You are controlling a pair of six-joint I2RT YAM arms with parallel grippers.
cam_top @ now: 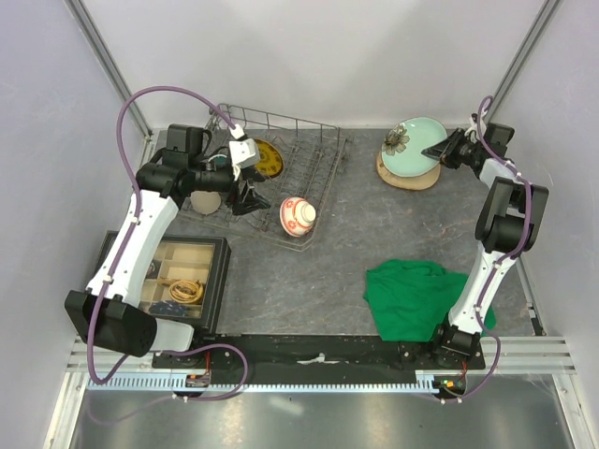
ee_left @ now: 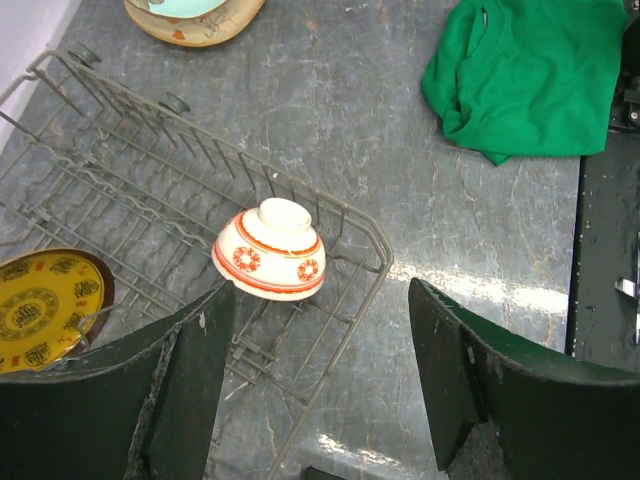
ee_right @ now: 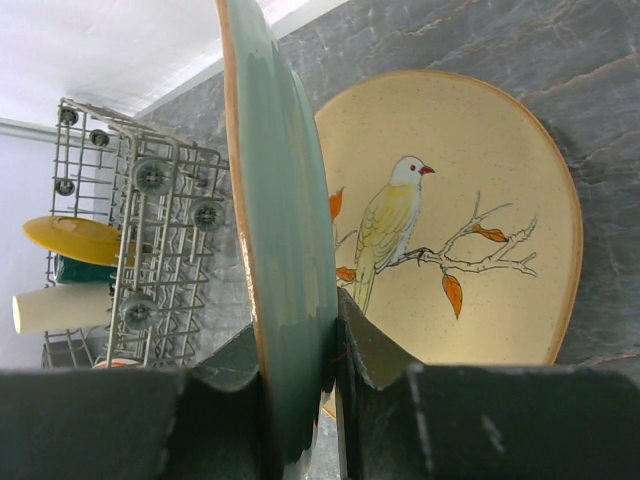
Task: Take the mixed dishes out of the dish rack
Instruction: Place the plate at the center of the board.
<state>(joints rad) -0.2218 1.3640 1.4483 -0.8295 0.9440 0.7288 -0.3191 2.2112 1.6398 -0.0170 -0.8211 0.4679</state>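
The grey wire dish rack (cam_top: 318, 164) stands at the back left. In it are the yellow-patterned plate (cam_top: 269, 157), the beige cup (cam_top: 206, 201) and, upside down at its near corner, the red-and-white bowl (cam_top: 298, 215). My left gripper (cam_top: 248, 199) hovers open over the rack; in the left wrist view the gripper (ee_left: 320, 305) is just short of the bowl (ee_left: 270, 250), holding nothing. My right gripper (cam_top: 438, 150) is shut on the rim of the mint-green plate (ee_right: 280, 200), holding it tilted over the cream bird plate (ee_right: 460, 220) on the table. A dark green mug (ee_right: 85, 270) shows dimly in the rack.
A green cloth (cam_top: 416, 299) lies crumpled on the table near the right arm's base. A black-framed compartment tray (cam_top: 217, 281) with small items sits at the front left. Grey table lies between rack and cloth.
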